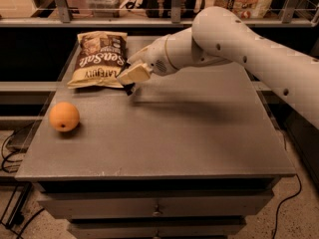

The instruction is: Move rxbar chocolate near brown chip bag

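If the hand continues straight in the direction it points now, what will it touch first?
Probably the brown chip bag: the hand points slightly down toward the bag's nearest corner. Depth is unclear, so it may reach the table just beside the bag first.
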Action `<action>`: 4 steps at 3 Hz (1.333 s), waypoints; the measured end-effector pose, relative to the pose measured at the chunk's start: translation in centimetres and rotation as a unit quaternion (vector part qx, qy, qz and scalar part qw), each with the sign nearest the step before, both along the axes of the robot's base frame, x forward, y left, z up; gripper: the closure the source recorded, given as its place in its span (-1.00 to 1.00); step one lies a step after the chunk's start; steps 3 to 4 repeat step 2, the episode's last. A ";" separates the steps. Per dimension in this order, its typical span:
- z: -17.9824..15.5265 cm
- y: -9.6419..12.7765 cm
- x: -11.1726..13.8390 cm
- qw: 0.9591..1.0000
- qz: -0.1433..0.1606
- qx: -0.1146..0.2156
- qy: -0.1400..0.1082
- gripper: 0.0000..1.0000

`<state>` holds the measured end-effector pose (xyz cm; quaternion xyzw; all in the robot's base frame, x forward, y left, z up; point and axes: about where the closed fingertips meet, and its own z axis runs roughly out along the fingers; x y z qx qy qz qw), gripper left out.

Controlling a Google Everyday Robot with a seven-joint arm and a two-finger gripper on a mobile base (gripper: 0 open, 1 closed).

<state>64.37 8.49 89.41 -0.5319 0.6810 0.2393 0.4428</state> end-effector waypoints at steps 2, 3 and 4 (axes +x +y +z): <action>-0.4 0.5 0.4 1.000 -0.001 0.006 0.003 -1.00; -0.4 0.5 0.4 1.000 -0.001 0.006 0.003 -1.00; -0.4 0.5 0.4 1.000 -0.001 0.006 0.003 -1.00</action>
